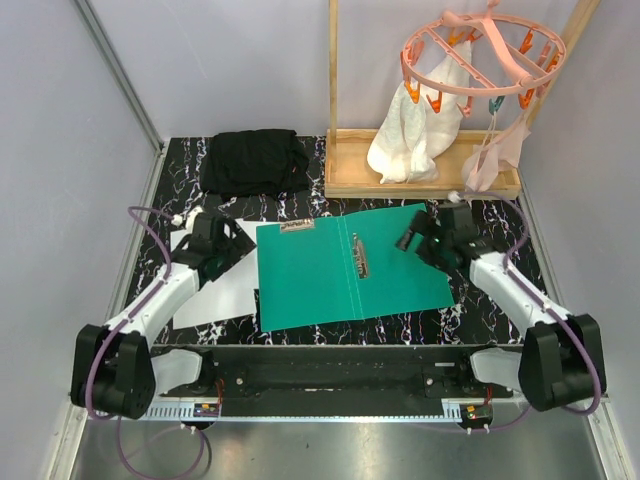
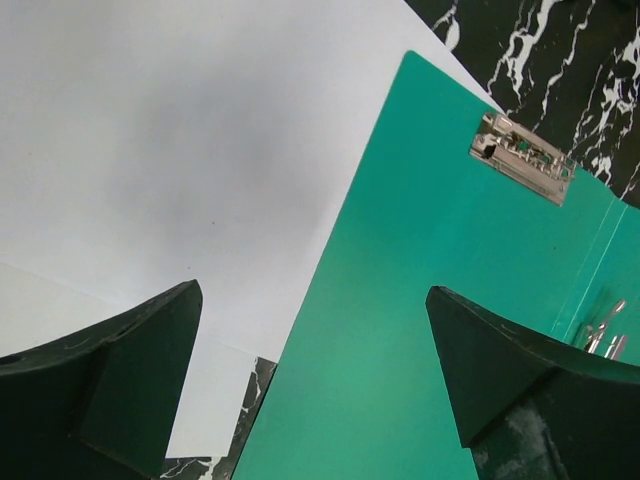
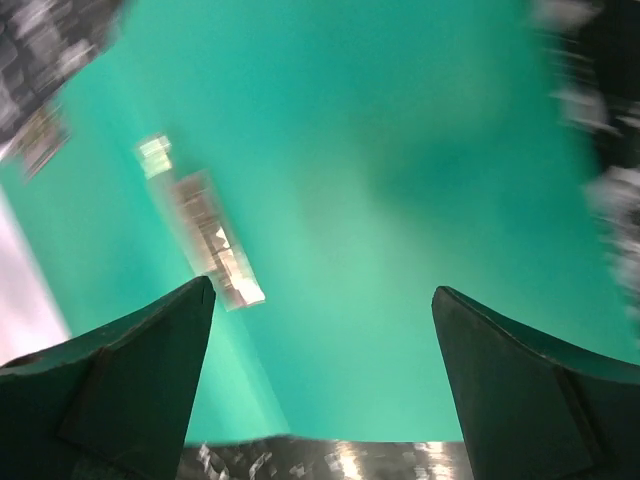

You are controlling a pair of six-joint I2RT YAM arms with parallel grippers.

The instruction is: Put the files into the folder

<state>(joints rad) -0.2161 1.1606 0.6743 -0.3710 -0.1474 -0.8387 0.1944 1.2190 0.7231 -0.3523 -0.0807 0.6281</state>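
Top external view: teal-green flat file folder [image 1: 340, 280] lying open on black marbled table [image 1: 420, 326]; two white paper sheets [image 1: 215, 300] lying against its left edge. Left gripper [image 1: 238, 246] and right gripper [image 1: 410, 240] hanging with fingers released, grasping nothing.

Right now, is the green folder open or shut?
Open. The folder lies spread flat, inner side up, with the metal clip at its far edge and the fastener along its centre crease both exposed.

Free to pass over the flat folder [image 1: 340, 280] at centre and files [image 1: 215, 300] at 9 o'clock. Blocked at 1 o'clock by wooden rack [image 1: 420, 187] with hanging cloths [image 1: 410, 145], at 11 o'clock by black cloth [image 1: 255, 162].
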